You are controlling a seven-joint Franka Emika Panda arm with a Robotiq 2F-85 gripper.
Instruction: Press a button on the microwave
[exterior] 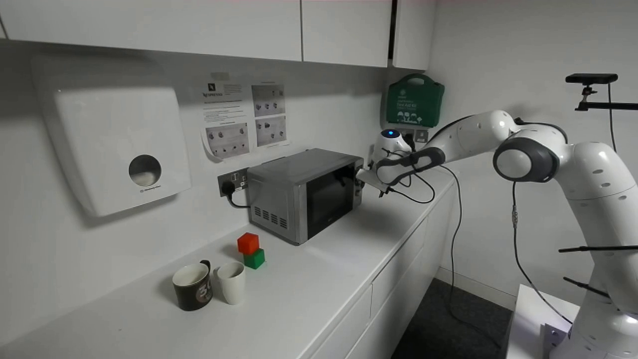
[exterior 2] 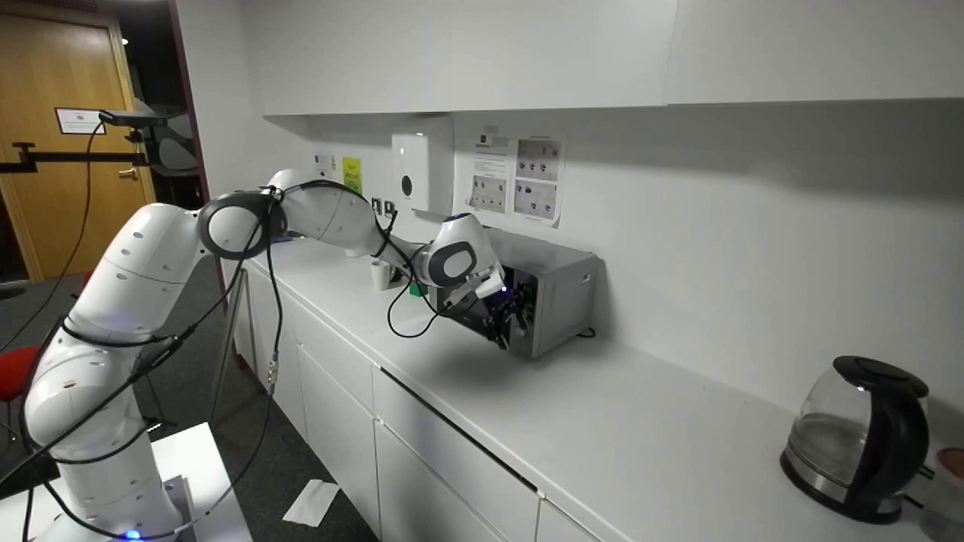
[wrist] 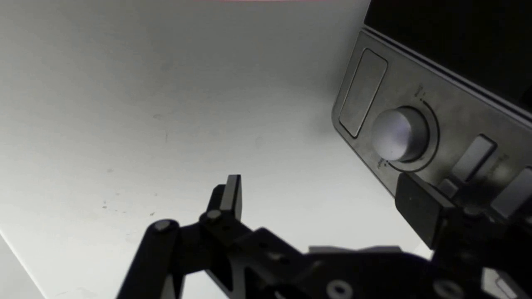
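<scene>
The microwave [exterior: 296, 187] stood on the surface [exterior: 279, 309] near the centre of an exterior view, backed toward the wall [exterior: 339, 109], presumably to draw power from the socket [exterior: 239, 178] at its nine o'clock. In the wrist view the gripper [wrist: 320, 182] was spread wide and held nothing, perhaps because a press calls for a fingertip rather than a grasp. Its finger [wrist: 419, 205] toward four o'clock overlapped the control strip [wrist: 461, 114], about six o'clock from the knob [wrist: 399, 135]; a slim button [wrist: 473, 158] lay between two and three o'clock from that fingertip, so this finger was likely meant for pressing, though contact could not be told.
</scene>
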